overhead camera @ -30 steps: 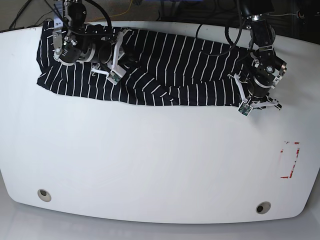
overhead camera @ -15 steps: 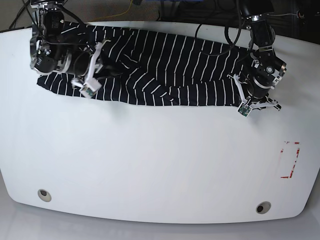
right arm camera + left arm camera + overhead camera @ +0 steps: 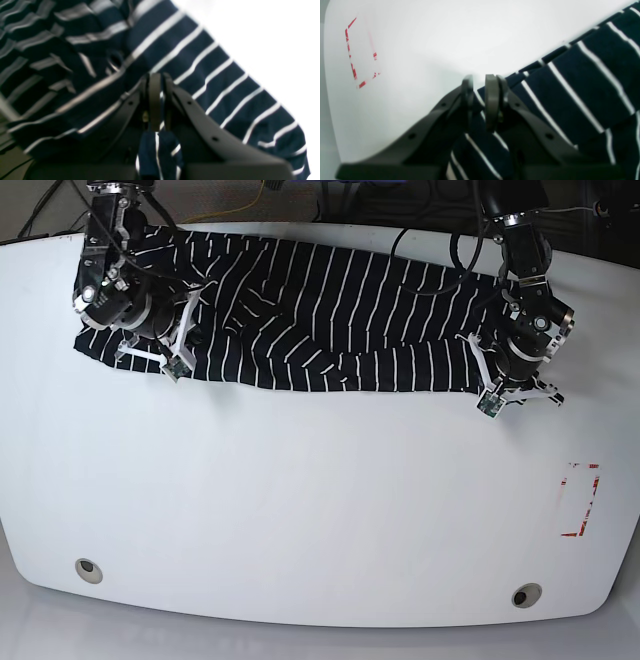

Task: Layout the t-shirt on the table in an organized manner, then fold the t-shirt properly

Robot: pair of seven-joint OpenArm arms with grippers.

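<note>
No readable text, labels, brands or numbers anywhere; only unlettered red rectangle marking (image 3: 581,500) on table (image 3: 300,520).

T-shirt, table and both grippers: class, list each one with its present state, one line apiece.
t-shirt: bunched in a long wrinkled band along the far edge, not folded.
left gripper: shut on the t-shirt's corner.
right gripper: shut on a fold of the t-shirt.
table: white, with a red-marked rectangle.

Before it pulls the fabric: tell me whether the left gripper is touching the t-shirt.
Touching. The left wrist view shows the left gripper with its fingers closed on the t-shirt edge, striped fabric pinched between them.
</note>
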